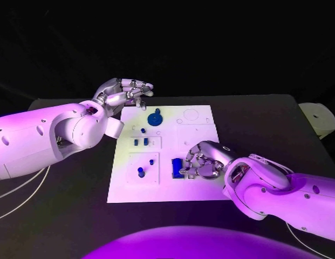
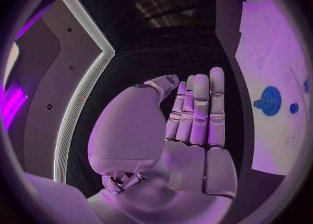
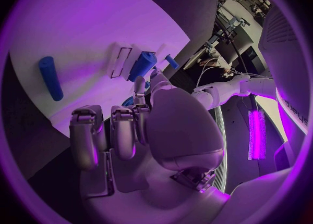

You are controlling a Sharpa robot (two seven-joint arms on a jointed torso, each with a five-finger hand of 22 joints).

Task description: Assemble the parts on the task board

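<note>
— Where's the board?

— I see the flat white task board (image 1: pixel 200 191) mid-table, a round blue toothed gear (image 1: pixel 155 117) near its far edge and a blue block (image 1: pixel 177 167) lower down.

— The hands?

— My right hand (image 1: pixel 200 162) hovers curled near that block; grip unclear. My left hand (image 1: pixel 126 93) hovers off the far corner, fingers partly bent, holding nothing.

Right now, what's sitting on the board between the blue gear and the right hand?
In the head view, between the blue gear and the right hand lies a flat white plate on the task board.
</note>
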